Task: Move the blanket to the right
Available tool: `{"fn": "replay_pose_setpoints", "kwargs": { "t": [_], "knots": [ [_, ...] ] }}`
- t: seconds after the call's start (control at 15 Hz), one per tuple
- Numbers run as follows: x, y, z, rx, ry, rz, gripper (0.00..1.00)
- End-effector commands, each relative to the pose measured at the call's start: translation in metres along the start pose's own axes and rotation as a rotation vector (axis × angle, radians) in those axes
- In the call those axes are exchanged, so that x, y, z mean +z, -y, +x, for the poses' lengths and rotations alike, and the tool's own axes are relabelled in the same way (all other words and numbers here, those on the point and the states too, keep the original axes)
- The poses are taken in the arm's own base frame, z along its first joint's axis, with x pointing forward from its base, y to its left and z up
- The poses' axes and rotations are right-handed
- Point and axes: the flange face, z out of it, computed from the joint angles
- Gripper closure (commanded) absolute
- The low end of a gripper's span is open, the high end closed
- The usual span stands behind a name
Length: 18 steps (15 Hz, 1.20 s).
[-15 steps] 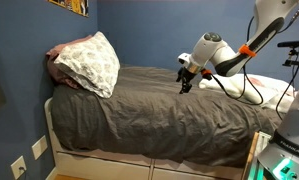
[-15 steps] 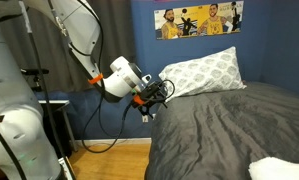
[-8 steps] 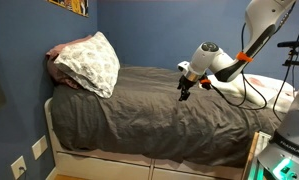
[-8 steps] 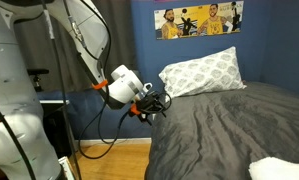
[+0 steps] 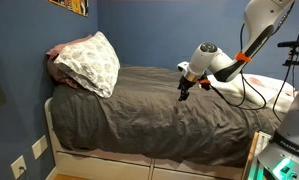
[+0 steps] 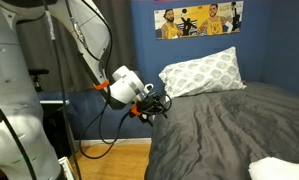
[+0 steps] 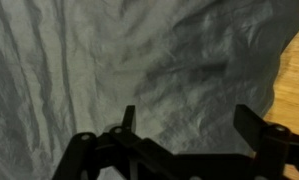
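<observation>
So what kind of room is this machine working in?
Most likely a bedroom: a bed covered by a wrinkly grey blanket, a patterned pillow at its head, and a poster on the blue wall.

Beyond both fingers [image 7: 127, 118], the blanket [image 7: 109, 70] is cut off by the wrist view's edges. In an exterior view the gripper [image 5: 183, 90] is shown too small; contact beneath it cannot be told. At a corner, bedding [image 6: 279, 168] is clipped.

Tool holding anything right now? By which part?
Nothing held: the tool stands open over the grey blanket near its edge, no fabric pinched.
</observation>
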Motion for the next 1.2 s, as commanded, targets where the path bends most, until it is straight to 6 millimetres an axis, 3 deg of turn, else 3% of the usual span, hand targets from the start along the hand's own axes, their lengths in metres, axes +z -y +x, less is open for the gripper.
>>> {"fn": "replay_pose_setpoints", "kwargs": {
  "t": [0.0, 0.33, 0.6, 0.67, 0.8, 1.13],
  "knots": [
    [0.036, 0.007, 0.008, 0.090, 0.045, 0.017, 0.00],
    [0.081, 0.022, 0.009, 0.162, 0.080, 0.083, 0.00],
    [0.108, 0.021, 0.015, 0.200, 0.077, 0.090, 0.02],
    [0.114, 0.021, 0.017, 0.204, 0.078, 0.085, 0.21],
    [0.123, 0.021, 0.019, 0.212, 0.074, 0.079, 0.31],
    [0.136, 0.020, 0.021, 0.225, 0.069, 0.059, 0.67]
  ]
}}
